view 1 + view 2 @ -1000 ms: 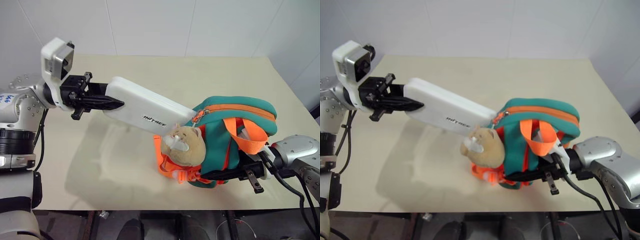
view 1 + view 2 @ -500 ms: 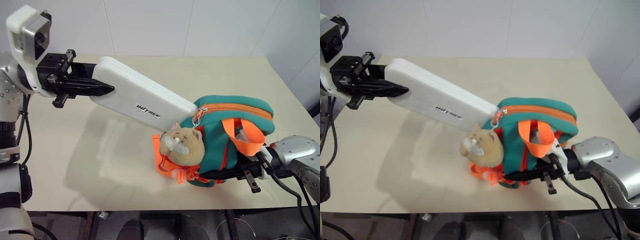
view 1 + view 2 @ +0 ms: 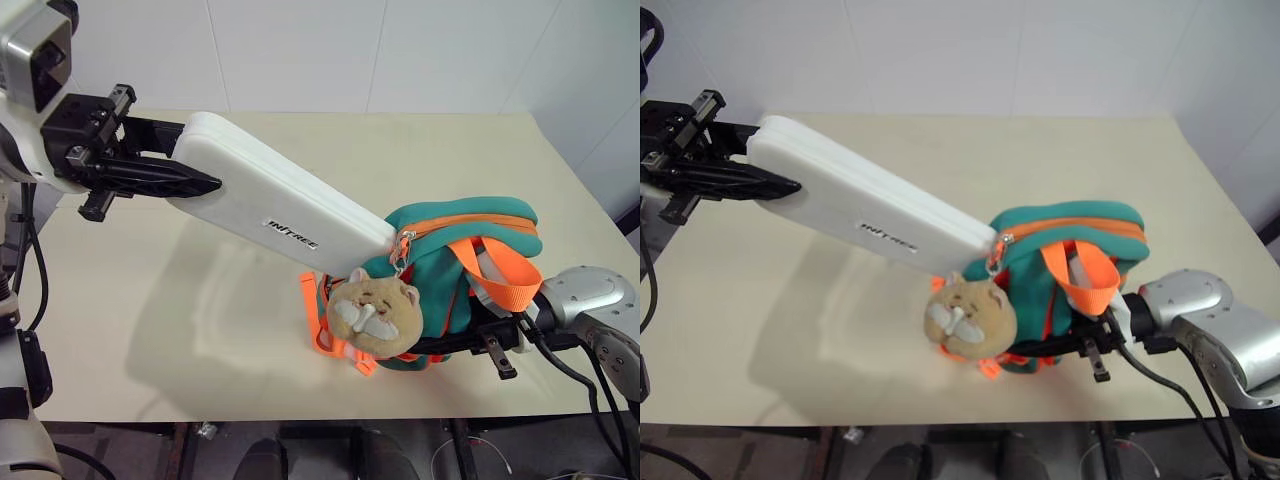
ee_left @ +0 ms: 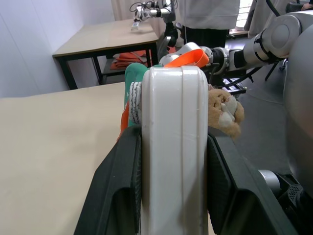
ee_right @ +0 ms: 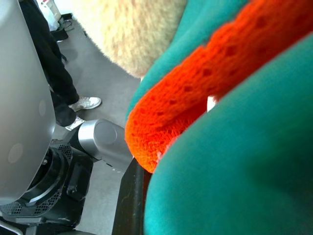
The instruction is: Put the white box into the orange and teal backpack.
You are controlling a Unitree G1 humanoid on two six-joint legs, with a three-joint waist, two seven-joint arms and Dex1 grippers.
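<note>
We are holding the white box [image 3: 275,205] up in the air with our left hand [image 3: 150,172]. The two black fingers [image 4: 120,196] are squeezing its wide sides at one short end. The far end is pointing down and touching the top of the orange and teal backpack [image 3: 470,260], right by the zipper. It is not inside yet.

The box is looking hard, smooth and shiny, with round corners. We think it could slip, so a tight hold near the end seems best. It is long, so the far end may wobble.

The backpack is soft and floppy, and we think it will sag when pushed. A fuzzy tan bear head [image 3: 374,312] is hanging on its front. Our right hand [image 3: 1095,350] is squeezed shut on the backpack's side, holding it up on the desk [image 3: 200,300]. We think the opening needs to be wide for the stiff box to slide in.
</note>
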